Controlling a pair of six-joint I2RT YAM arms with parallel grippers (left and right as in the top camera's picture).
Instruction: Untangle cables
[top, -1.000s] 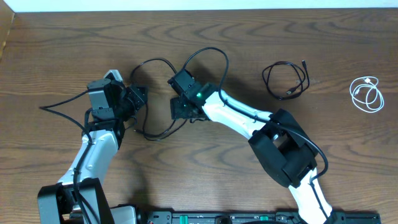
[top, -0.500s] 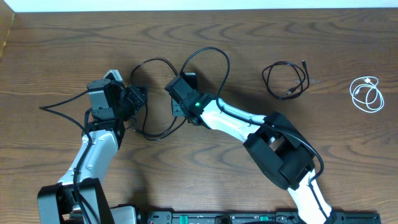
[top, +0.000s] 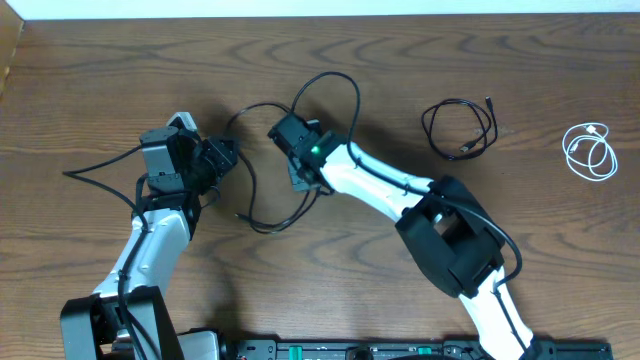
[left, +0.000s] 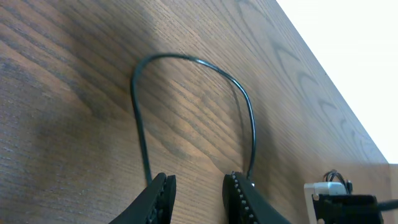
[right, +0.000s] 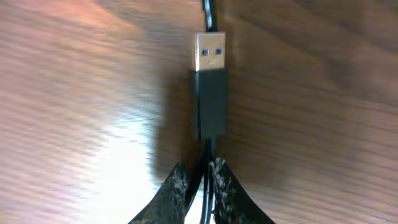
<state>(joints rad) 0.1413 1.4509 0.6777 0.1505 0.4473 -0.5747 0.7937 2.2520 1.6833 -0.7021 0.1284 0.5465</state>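
The wooden surface (top: 100, 60) carries 3 cables. The right arm (top: 380, 185) reaches toward the left arm (top: 160, 235), and their 2 sets of fingers are near each other.

The long black cable (left: 140, 124) arches ahead of the left fingers (left: 158, 193), with 1 strand coming down at each fingertip. These fingers stand a little apart with bare wood showing between the tips. They do not hold the cable.

The right fingers (right: 180, 186) are pinched nearly together on this same cable, and its USB plug (right: 210, 81) lies flat just ahead of their tips.

A second black cable (top: 426, 120) lies coiled well apart from the right fingers. A small white cable (top: 580, 150) is coiled farther beyond it.
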